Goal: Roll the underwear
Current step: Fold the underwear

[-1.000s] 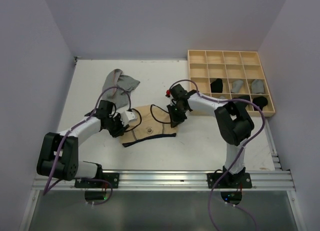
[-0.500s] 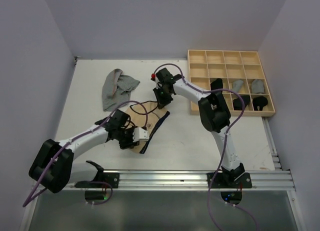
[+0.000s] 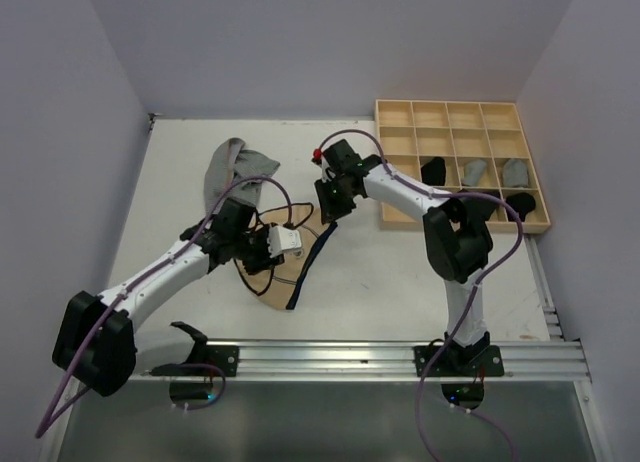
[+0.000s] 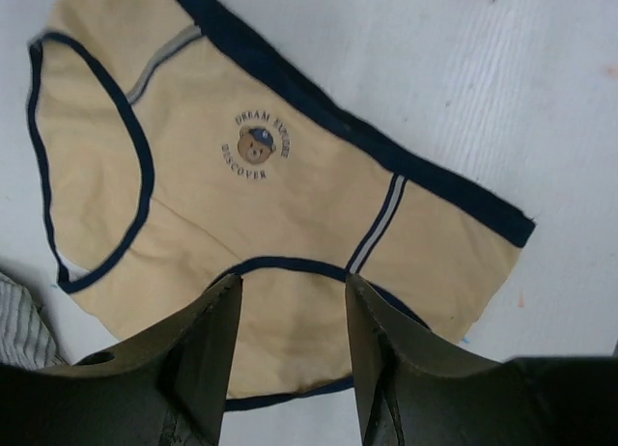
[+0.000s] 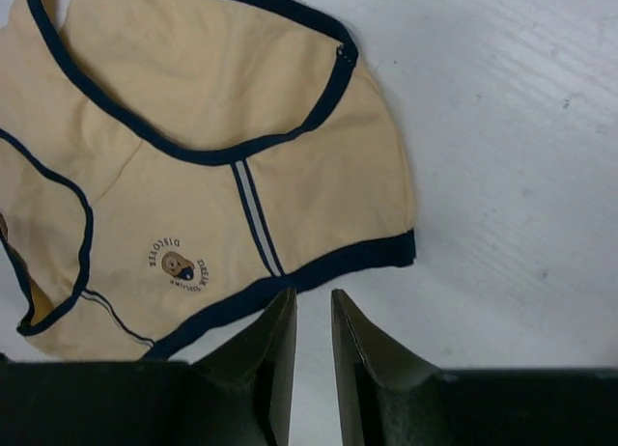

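A tan-beige underwear [image 4: 280, 166] with dark blue trim and a small bear print lies spread flat on the white table [image 3: 420, 272]. In the top view this underwear [image 3: 272, 282] sits between the two arms. My left gripper [image 4: 293, 284] hovers open over its lower edge, with nothing between the fingers; from above, the left gripper [image 3: 285, 244] is at the cloth's left side. My right gripper [image 5: 311, 299] stands just off the waistband of the underwear [image 5: 193, 156], its jaws a narrow gap apart over bare table. Overhead, the right gripper [image 3: 328, 207] is at the cloth's far end.
A light grey underwear [image 3: 236, 172] lies crumpled at the back left. The pale wooden grid tray [image 3: 396, 140] stands at the back right, with black rolls [image 3: 433, 169] and grey rolls [image 3: 475, 170] in its cells. A strip of striped grey cloth [image 4: 19, 316] shows at the left wrist view's edge.
Both arms swung the tan underwear round from a wide, flat spread to a narrower diagonal lie. The left jaws have opened wider, and the right jaws have parted slightly off the waistband.
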Motion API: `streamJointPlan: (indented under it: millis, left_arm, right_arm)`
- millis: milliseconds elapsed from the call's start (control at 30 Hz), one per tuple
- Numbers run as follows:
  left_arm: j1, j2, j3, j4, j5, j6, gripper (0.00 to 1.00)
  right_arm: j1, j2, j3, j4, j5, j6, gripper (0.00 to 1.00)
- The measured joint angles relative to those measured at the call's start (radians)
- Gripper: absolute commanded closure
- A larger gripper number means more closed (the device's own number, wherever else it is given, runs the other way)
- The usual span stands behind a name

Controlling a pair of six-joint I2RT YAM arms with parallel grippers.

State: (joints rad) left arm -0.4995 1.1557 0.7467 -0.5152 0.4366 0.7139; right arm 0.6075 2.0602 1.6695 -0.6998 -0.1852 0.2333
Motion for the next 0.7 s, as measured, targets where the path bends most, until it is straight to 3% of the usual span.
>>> streamJointPlan:
  millis: [267, 467, 700]
  left_arm:
    - [0.046, 0.165, -0.097, 0.008, -0.131, 0.148, 0.51]
    - [0.022, 0.206, -0.101, 0.022, -0.137, 0.177, 0.51]
    - [-0.126, 0.236, -0.082, 0.056, -0.103, 0.072, 0.49]
  right_arm:
    - [0.023, 0.037, -0.153, 0.093, -0.04, 0.105, 0.75]
    - [0.02, 0.123, -0.025, 0.082, -0.055, 0.111, 0.75]
    - [0.021, 0.233, 0.167, 0.045, -0.026, 0.061, 0.75]
